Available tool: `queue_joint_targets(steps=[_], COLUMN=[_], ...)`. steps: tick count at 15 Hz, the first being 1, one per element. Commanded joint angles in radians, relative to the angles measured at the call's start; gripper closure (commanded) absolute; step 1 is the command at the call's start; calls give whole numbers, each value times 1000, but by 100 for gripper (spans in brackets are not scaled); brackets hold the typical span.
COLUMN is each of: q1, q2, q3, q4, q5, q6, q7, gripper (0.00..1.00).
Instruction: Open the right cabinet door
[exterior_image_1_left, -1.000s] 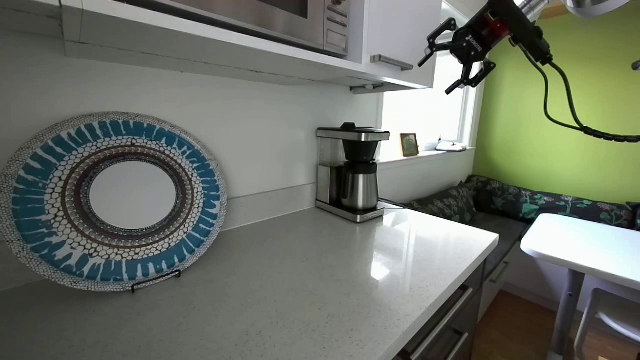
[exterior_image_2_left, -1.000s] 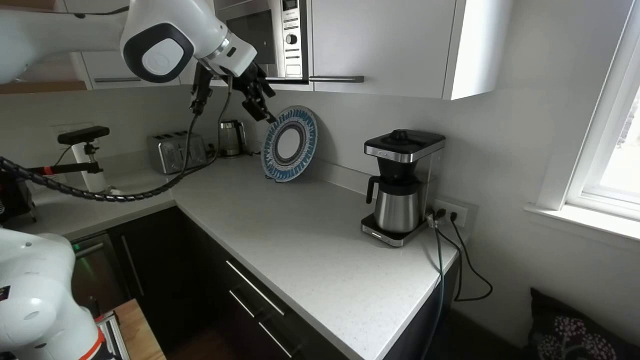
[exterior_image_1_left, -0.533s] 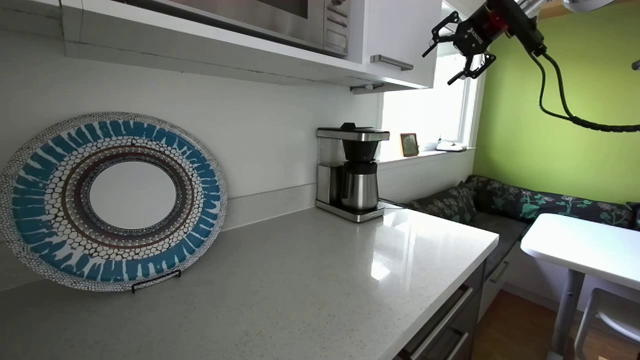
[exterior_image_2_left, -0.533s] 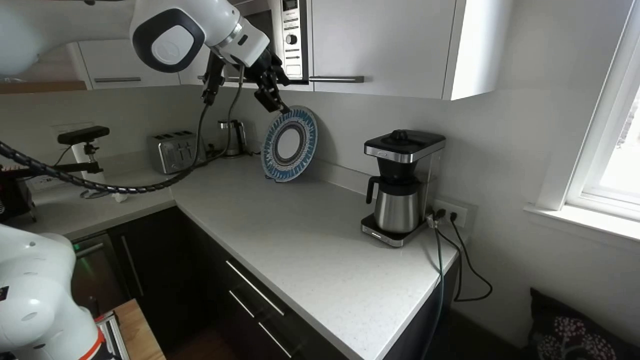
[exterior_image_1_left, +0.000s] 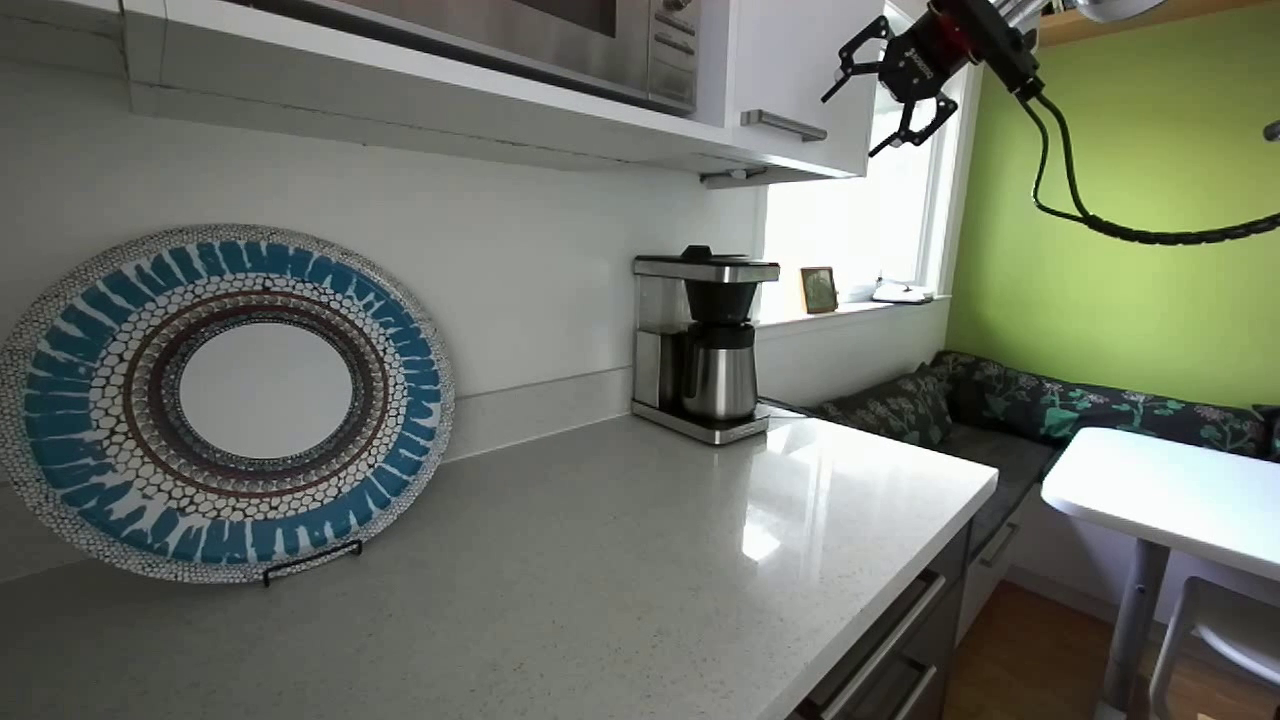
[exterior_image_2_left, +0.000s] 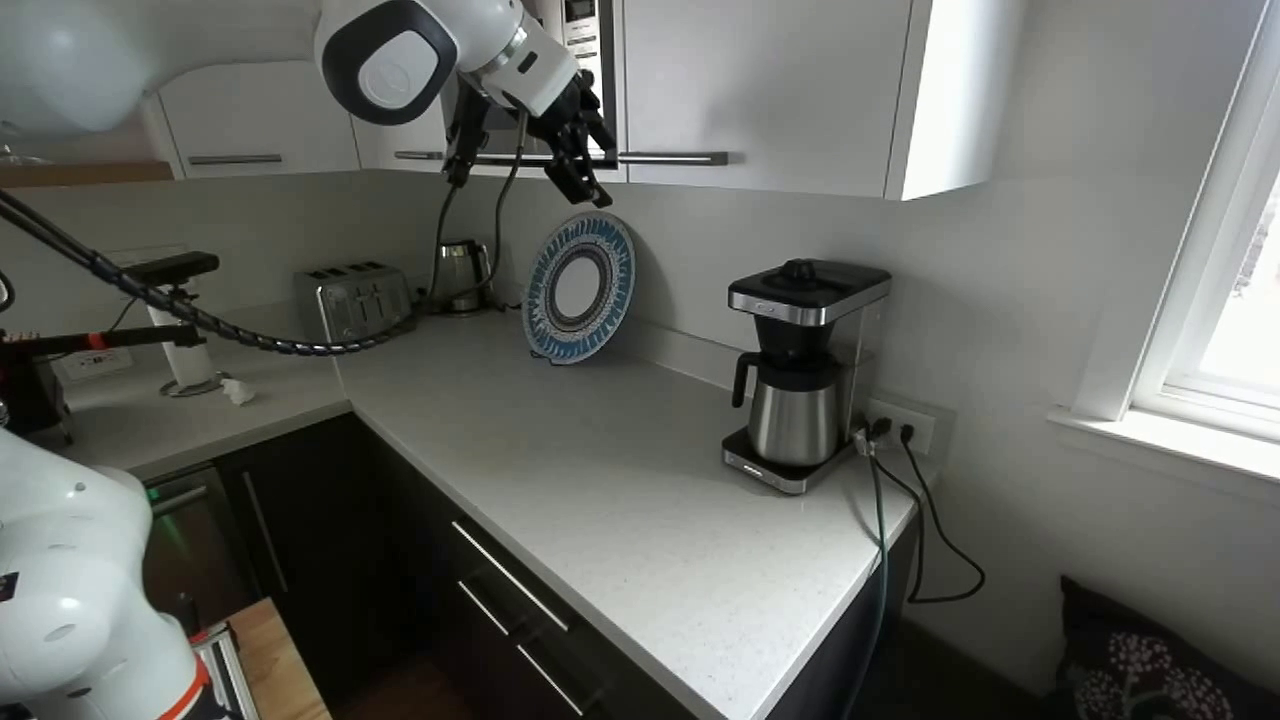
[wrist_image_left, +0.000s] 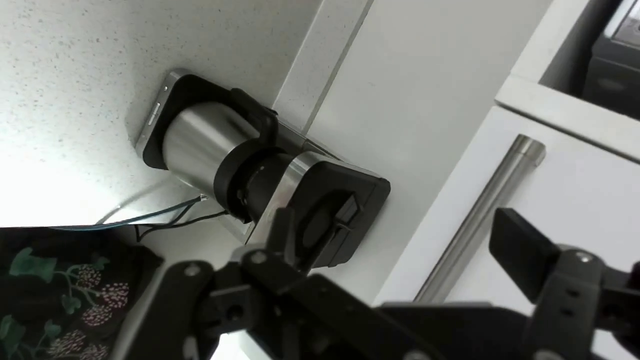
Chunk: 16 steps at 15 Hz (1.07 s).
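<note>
The right cabinet door (exterior_image_2_left: 760, 90) is a flat white panel, shut, beside the microwave. It also shows in an exterior view (exterior_image_1_left: 805, 65) and at the right of the wrist view (wrist_image_left: 575, 190). Its metal bar handle (exterior_image_2_left: 673, 158) runs along the lower edge; it also shows in an exterior view (exterior_image_1_left: 783, 125). In the wrist view the handle (wrist_image_left: 470, 225) appears between the fingers, its lower end hidden by the gripper. My gripper (exterior_image_1_left: 847, 128) is open and empty, out in front of the door and apart from the handle. It also shows in an exterior view (exterior_image_2_left: 606, 178) and the wrist view (wrist_image_left: 395, 225).
A coffee maker (exterior_image_2_left: 795, 400) stands on the counter (exterior_image_2_left: 620, 480) below the door. A round patterned plate (exterior_image_2_left: 540, 290) leans at the wall. The microwave (exterior_image_1_left: 670, 60) sits beside the door. A cable (exterior_image_2_left: 250, 335) hangs from my wrist. A window (exterior_image_1_left: 840, 220) lies beyond the cabinet.
The arm and open gripper have risen and moved closer to the cabinet door, leftward in one exterior picture and rightward in another. The cable moved along. The door and handle have not moved.
</note>
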Motion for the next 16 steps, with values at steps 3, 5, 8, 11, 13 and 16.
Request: queue_joint_targets(steps=[3,5,8,11,13,16], q1=[2,7,17,23,27,30], q2=[106,132,170,200,220,245], q3=[-3,-1,-3,-2,-4,-5], q4=[133,160,199,230,249,271], q5=[-4,-7,-2,-8,-9,-11], q6=[-26,-23,-28,-37,-42,-52], q7=[110,139,174,207,223,245], gripper=[0,0,0,0,0,0])
